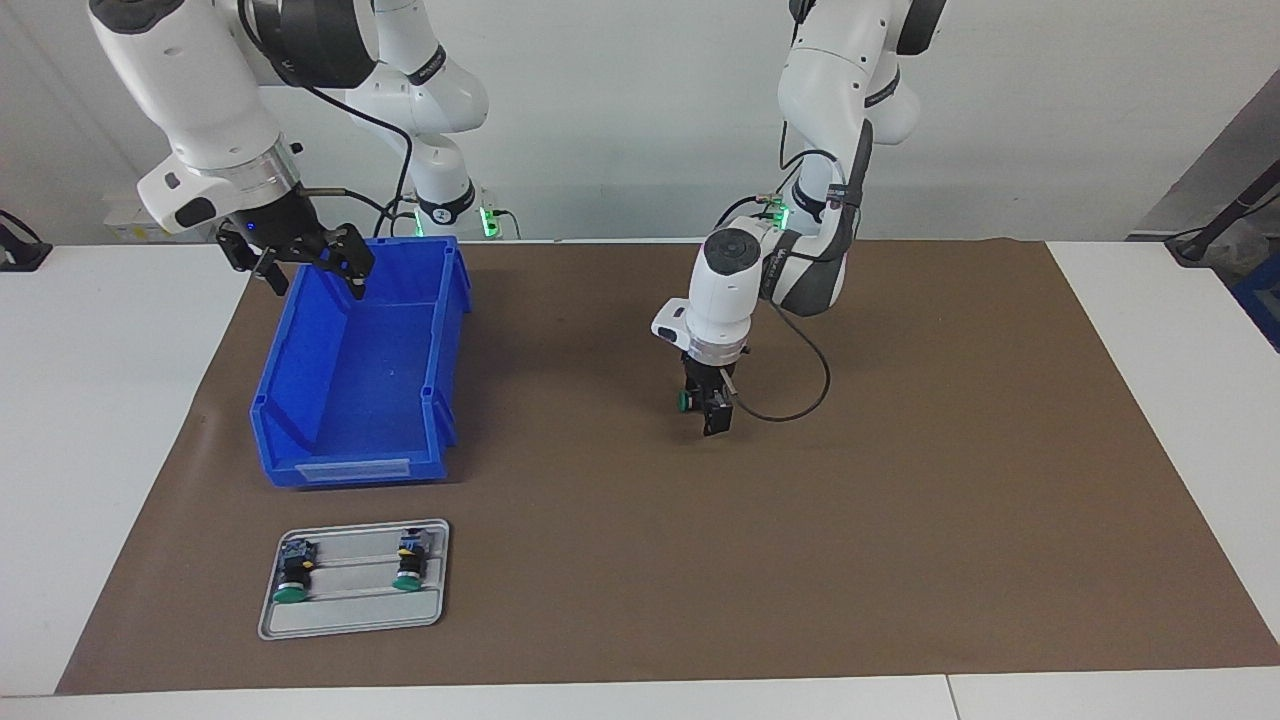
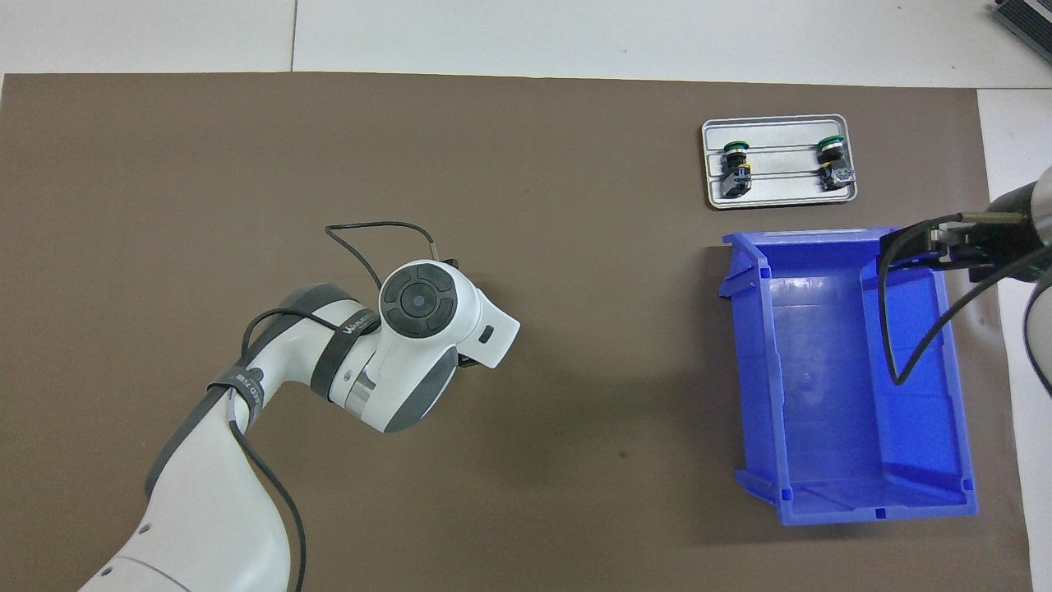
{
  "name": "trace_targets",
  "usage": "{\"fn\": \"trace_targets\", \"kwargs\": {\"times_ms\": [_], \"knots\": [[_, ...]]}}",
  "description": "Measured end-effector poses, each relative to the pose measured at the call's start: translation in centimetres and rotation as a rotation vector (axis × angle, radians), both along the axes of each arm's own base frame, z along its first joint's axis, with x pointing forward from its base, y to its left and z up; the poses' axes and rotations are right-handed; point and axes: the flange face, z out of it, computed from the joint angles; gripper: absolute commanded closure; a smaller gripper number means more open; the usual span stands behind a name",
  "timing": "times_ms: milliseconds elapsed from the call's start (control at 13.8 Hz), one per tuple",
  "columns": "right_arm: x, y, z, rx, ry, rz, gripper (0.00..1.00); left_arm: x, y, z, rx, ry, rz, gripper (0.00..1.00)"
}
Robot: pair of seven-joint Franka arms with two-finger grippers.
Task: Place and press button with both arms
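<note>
My left gripper points straight down, low over the middle of the brown mat, and stands open. A button with a green cap sits at its fingers, the cap sticking out toward the right arm's end. I cannot tell whether the fingers touch it. In the overhead view the left arm's wrist hides both the gripper and this button. My right gripper hangs open and empty over the tray-side end of the blue bin. It also shows at the view's edge, right gripper.
The blue bin has nothing visible inside it. Farther from the robots lies a grey tray, holding two more green-capped buttons. The same tray and buttons show from overhead.
</note>
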Motion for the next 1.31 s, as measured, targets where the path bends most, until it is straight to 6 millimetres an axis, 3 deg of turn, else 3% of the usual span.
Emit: {"fn": "trace_targets", "kwargs": {"times_ms": [73, 363, 581, 944, 1307], "knots": [[-0.06, 0.00, -0.03, 0.000, 0.005, 0.000, 0.00, -0.27, 0.04, -0.41, -0.003, -0.004, -0.003, 0.01], [-0.12, -0.02, -0.06, 0.000, 0.009, -0.001, 0.00, -1.02, -0.31, -0.95, -0.017, -0.021, -0.015, 0.21], [-0.13, -0.05, -0.04, 0.000, 0.009, -0.001, 0.00, -0.97, -0.45, -0.75, -0.026, -0.033, -0.016, 0.47], [-0.13, -0.07, -0.03, 0.000, 0.009, -0.001, 0.00, -0.57, -0.36, -0.46, -0.046, -0.061, -0.011, 0.59], [-0.13, -0.03, -0.03, 0.000, 0.009, -0.001, 0.00, -0.23, -0.08, -0.32, -0.054, -0.071, 0.018, 0.87]]}}
